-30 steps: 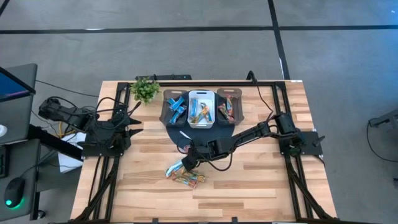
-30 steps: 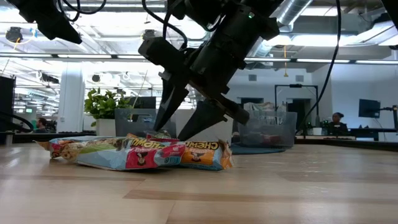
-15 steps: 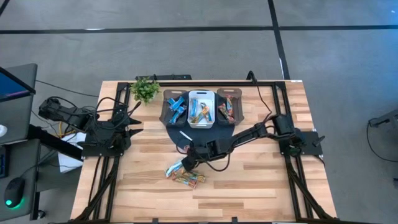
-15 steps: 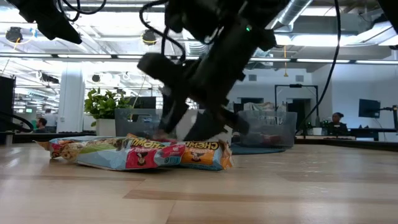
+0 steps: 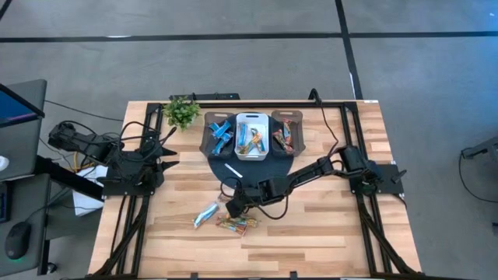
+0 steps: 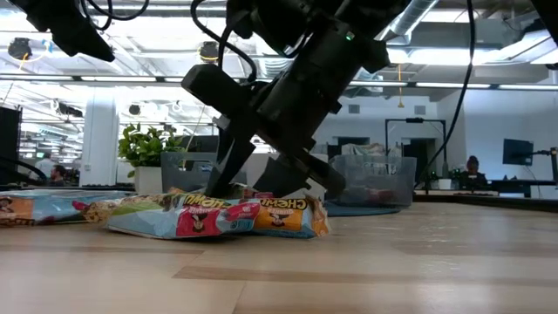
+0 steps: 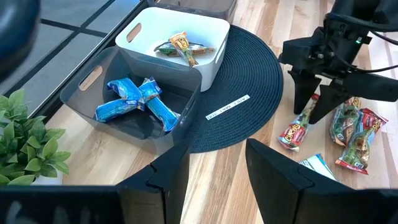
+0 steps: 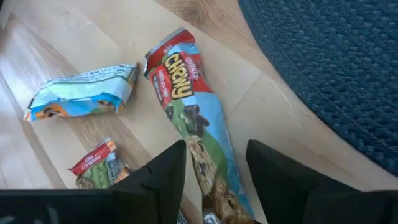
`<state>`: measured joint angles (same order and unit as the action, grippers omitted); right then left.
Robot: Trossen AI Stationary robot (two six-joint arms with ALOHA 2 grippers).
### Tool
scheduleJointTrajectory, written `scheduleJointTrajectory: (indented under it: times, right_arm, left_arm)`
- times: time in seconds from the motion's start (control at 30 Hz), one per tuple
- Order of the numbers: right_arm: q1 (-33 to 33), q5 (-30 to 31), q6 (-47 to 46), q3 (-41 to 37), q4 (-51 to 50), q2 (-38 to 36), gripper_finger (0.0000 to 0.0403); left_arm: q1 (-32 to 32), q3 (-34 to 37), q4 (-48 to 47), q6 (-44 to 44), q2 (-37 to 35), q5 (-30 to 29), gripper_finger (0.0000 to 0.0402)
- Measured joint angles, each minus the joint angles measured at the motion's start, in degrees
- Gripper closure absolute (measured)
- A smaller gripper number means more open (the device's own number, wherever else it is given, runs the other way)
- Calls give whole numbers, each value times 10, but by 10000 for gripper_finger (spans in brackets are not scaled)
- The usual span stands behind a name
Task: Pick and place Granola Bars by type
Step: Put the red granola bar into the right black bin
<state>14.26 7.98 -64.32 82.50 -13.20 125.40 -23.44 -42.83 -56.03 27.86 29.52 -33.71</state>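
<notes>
Wooden table (image 5: 327, 233) w/ three bins at back. Right gripper (image 5: 232, 207), fingers spread and empty, straddled a red-green Chewy bar (image 8: 196, 124) beside the mat (image 7: 249, 81). Likely step: grasp; next, probably descend and close. Left gripper (image 7: 214, 180) parked, fingers apart.

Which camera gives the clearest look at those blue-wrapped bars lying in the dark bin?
The left wrist view: it looks down into the grey bin at close range, with the blue bars lying crossed over each other. The high view shows them only as a small blue patch. The low and right wrist views do not show them.
</notes>
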Motion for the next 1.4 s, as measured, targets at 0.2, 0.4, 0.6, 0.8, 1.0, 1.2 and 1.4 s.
scheduleJointTrajectory:
  times: [0.2,0.4,0.6,0.8,1.0,1.2,1.4]
  right_arm:
    - [0,0,18,-1,-4,1,287]
    - [0,-1,34,-1,2,2,336]
    - [0,-3,60,-2,4,-2,353]
    - [0,-14,109,-4,16,-13,355]
    - [1,-14,143,-3,21,-38,355]
    - [-7,-3,179,-3,-21,-93,355]
    - [-27,41,223,-1,-89,-172,355]
  left_arm:
    - [0,0,0,0,0,0,249]
    - [0,0,0,0,0,0,249]
    - [0,0,0,0,0,0,249]
    - [0,0,0,0,0,-1,249]
    - [0,0,0,0,0,-1,249]
    - [0,0,1,0,0,-6,249]
    - [0,0,3,7,0,-27,249]
